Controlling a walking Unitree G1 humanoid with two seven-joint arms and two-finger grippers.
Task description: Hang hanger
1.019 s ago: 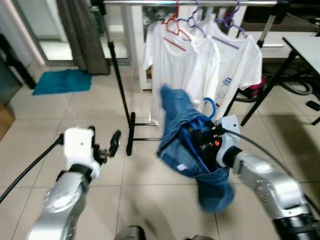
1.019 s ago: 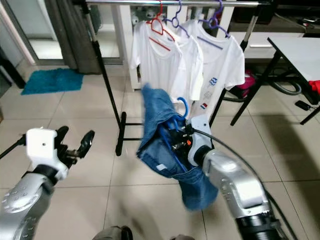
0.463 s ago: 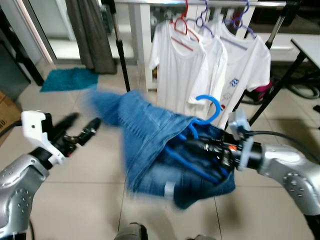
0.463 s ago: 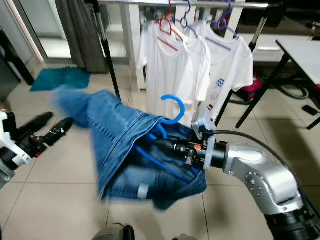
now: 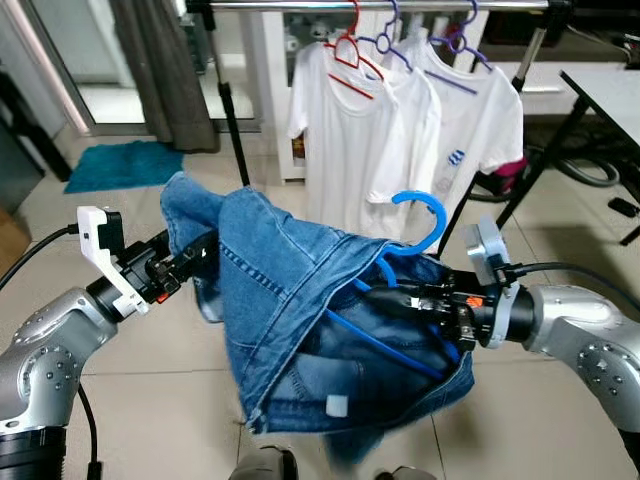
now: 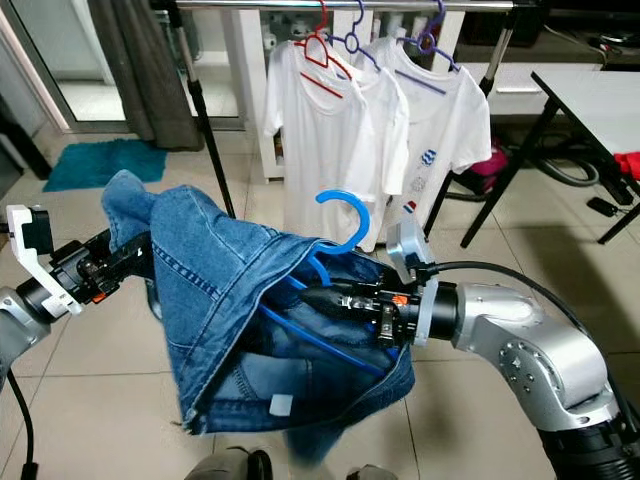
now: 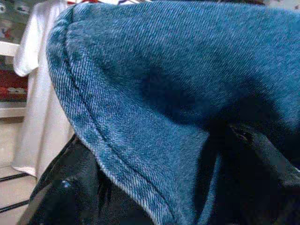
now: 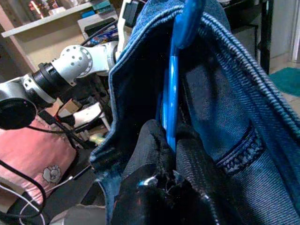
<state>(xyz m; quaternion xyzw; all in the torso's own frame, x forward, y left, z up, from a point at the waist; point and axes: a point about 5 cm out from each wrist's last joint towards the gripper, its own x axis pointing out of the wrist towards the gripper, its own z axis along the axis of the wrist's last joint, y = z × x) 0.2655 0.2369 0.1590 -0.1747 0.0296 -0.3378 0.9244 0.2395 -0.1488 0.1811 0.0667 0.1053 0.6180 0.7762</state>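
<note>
On the far left a teal mat (image 5: pixel 125 163) lies on the tiled floor beside a grey curtain (image 5: pixel 165 70).

The left gripper (image 5: pixel 185 265) reaches in from the left. Its black fingers (image 7: pixel 61 197) go under the edge of the blue denim garment, and the cloth hides their tips. In the left wrist view the denim lies over both fingers, one on each side of a fold, and they stand wide apart, not clamped on the cloth.

The garment hangs in the middle, near the robot, spread between the two arms. It drapes over a blue hanger (image 5: pixel 420 215). Only its hook and part of its bars show; the rest is inside the cloth.

The right gripper (image 5: pixel 405 298) comes in from the right. Its fingers (image 8: pixel 154 150) are pressed together on the blue bar of the hanger, inside the garment.

Far behind, three white shirts (image 5: pixel 400 130) hang on a rail (image 5: pixel 380 5), one on a red hanger and two on purple ones. The rail is cut off at the top. A table (image 5: pixel 610 95) stands at the far right, only partly in view.
</note>
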